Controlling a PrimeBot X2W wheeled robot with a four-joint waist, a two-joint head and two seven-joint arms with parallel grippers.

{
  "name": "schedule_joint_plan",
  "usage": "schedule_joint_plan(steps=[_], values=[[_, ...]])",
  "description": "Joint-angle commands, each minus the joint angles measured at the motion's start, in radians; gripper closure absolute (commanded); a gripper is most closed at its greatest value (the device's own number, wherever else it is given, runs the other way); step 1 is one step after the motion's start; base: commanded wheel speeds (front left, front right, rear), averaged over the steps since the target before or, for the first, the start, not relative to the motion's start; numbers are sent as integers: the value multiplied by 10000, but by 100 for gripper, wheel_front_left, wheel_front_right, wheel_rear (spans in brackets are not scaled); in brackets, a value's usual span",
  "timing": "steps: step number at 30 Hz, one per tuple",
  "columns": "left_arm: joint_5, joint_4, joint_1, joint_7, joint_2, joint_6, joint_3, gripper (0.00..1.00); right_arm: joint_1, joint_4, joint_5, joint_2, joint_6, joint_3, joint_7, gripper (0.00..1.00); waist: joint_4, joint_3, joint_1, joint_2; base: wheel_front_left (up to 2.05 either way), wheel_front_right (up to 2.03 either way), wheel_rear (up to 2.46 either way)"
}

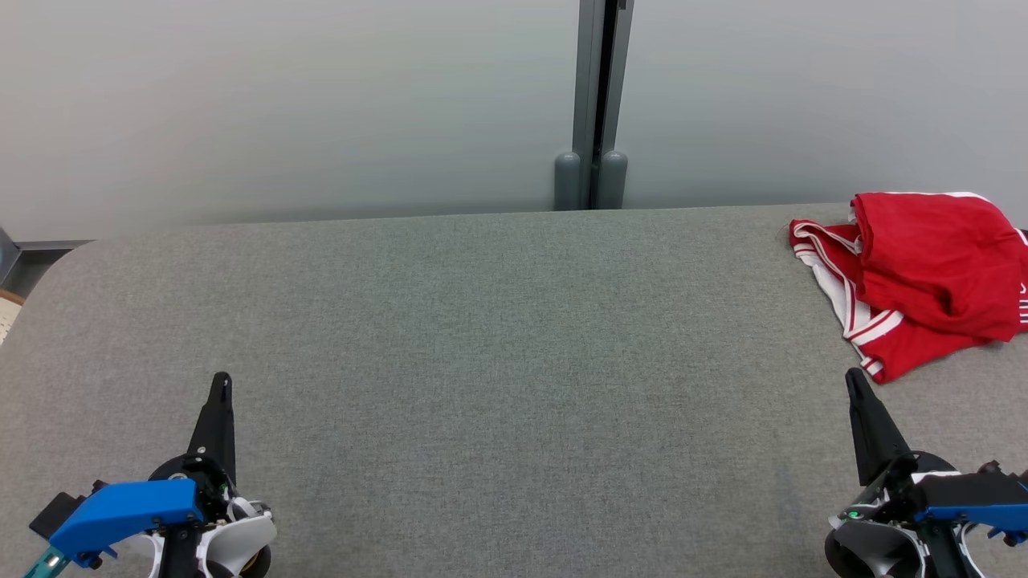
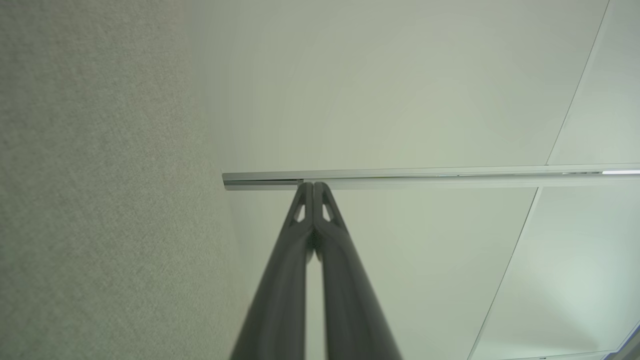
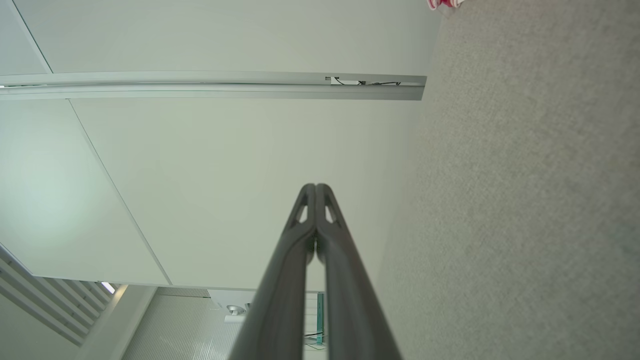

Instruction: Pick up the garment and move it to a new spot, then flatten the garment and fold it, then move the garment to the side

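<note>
From the head view, the red garment (image 1: pixel 923 273) with white striped trim lies crumpled at the far right of the grey bench (image 1: pixel 482 321), its right side cut off by the picture's edge. It sits just beyond the right gripper (image 1: pixel 855 387) and well apart from the left gripper (image 1: pixel 221 389). The right wrist view catches a mere sliver of the garment (image 3: pixel 442 3) at its top edge. The wrist views show what the head view leaves hard to judge: both grippers have their fingers pressed together, tips touching, with nothing held. Behind the bench stands a pale wall with a grey post (image 1: pixel 596 104).
</note>
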Motion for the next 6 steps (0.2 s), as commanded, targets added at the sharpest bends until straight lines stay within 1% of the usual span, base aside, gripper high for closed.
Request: schedule_joint_plan(steps=[1, 6], values=[[-20, -38, -97, 37, 9, -93, 20, 100, -107, -24, 23, 9, 2, -24, 29, 100, 1, 0, 0, 0, 0, 0, 0], [-20, -38, -97, 37, 9, -93, 20, 100, -106, -24, 23, 9, 0, -23, 28, 100, 1, 0, 0, 0, 0, 0, 0]])
